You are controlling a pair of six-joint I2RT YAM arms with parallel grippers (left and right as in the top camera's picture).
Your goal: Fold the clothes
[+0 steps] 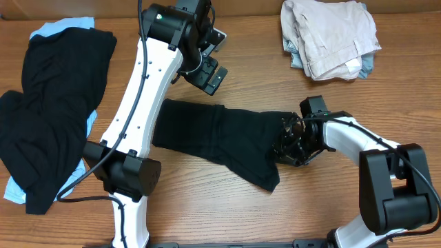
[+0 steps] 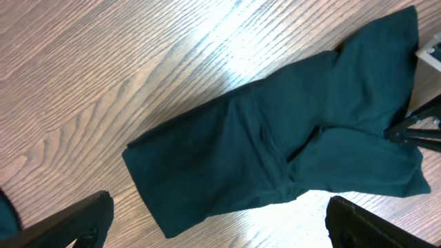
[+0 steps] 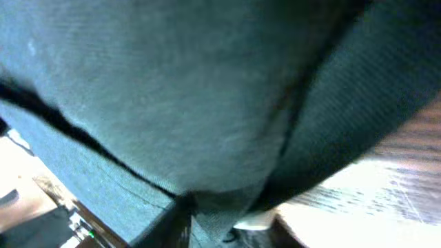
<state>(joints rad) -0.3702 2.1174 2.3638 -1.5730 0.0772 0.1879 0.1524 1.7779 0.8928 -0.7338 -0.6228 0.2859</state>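
The left claw (image 1: 209, 67) hovered above the bench (image 1: 262, 76), its 2 fingers (image 2: 83, 220) wide apart and holding nothing. A partly folded black shirt (image 1: 213, 134) lay mid-bench. The right claw (image 1: 288, 141) sat at the shirt's right end, cloth filling its wrist view; its fingers were closing on the cloth. A black and light blue heap (image 1: 48, 117) lay at the left, and folded beige clothes (image 1: 331, 38) at the far right.

Bare table (image 1: 255, 76) between black shirt (image 1: 207, 131) and beige pile (image 1: 331, 38) — left arm (image 1: 141, 89) between shirt and dark heap (image 1: 48, 117)
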